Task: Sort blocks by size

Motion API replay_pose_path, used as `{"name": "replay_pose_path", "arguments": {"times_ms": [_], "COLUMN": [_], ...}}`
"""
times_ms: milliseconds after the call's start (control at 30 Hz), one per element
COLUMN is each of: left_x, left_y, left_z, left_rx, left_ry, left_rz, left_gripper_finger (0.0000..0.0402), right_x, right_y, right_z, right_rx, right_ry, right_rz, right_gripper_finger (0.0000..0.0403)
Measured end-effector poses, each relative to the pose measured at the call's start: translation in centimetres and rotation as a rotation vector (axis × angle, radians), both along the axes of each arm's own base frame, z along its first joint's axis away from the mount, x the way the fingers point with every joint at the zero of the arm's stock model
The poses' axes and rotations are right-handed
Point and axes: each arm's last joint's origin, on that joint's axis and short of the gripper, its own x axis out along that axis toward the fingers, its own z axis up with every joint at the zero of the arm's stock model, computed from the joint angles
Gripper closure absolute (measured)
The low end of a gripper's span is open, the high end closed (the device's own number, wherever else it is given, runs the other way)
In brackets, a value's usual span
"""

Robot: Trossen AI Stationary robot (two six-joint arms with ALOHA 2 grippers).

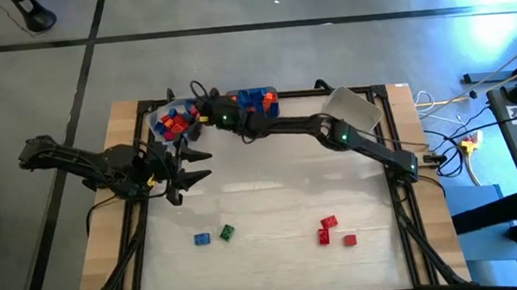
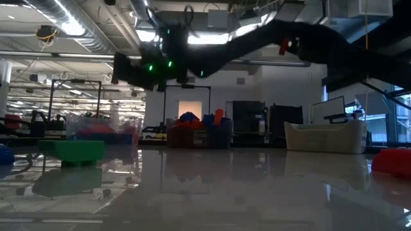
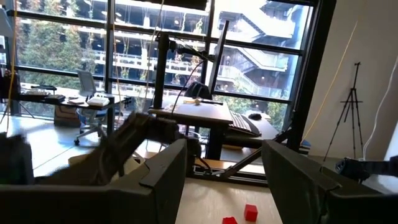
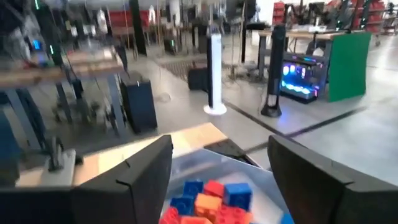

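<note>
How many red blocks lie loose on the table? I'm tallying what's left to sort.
3 red blocks, clustered on the table's near right: one, one, one. More red ones sit in the bin at the far edge, where some may be hidden.

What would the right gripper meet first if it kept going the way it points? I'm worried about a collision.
Probably nothing close by: it points about level and would pass over the mixed blocks in the clear bin just ahead of the right gripper, its fingers apart, though depth is uncertain.
</note>
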Motion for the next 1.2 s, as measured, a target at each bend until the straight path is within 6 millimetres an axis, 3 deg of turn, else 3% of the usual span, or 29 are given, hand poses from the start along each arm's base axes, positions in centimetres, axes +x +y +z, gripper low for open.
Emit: {"name": "replay_pose_path", "arguments": {"times_ms": [433, 800, 1000, 1200], "left_x": [0.0, 0.3, 2.3, 5.4], "left_y": [0.0, -0.1, -0.5, -1.0], "left_z": [0.0, -0.3, -1.7, -2.3], "left_rx": [-0.015, -0.038, 0.012, 0.033], "left_ry": [0.0, 0.016, 0.101, 0.195], "left_rz": [-0.003, -0.007, -0.001, 0.013], "left_gripper_finger": [0.0205, 0.0205, 0.0205, 0.0205], "right_x": [-3.4, -9.9, -15.6, -20.7], "right_y": [0.6, 2.5, 6.0, 12.0], "right_z": [7.2, 16.1, 20.9, 24.2], "right_rx": [-0.08, -0.138, -0.108, -0.058], "right_ry": [0.332, 0.563, 0.709, 0.801], "right_rz": [-0.015, 0.047, 0.127, 0.236], "right_gripper_finger": [0.0139, 0.0139, 0.0139, 0.0139]}}
